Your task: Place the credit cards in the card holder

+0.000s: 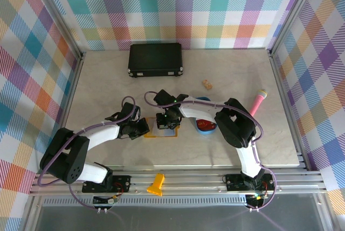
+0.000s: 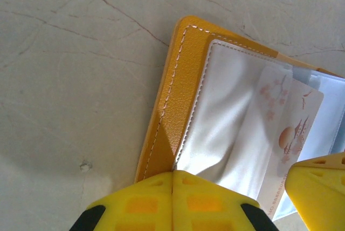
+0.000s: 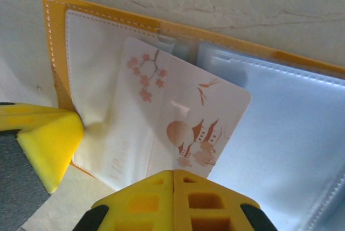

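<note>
Right hand (image 3: 173,172) gripped white blossom-print plastic card (image 3: 178,117); closed left hand (image 2: 172,172) pinned mustard-yellow folding wallet (image 3: 56,53); needed flat push toward 10 o'clock

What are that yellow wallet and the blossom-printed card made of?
The card holder looks like grained leather or imitation leather outside, matte, with white stitching. Its inner pocket seems thin, soft clear plastic: glossy and wrinkled. The card looks like stiff, smooth plastic, flat with rounded corners.

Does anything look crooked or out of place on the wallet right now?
The blossom-print card sits askew in the open yellow card holder, tilted against the pocket edges, one corner jutting over the blue side.
</note>
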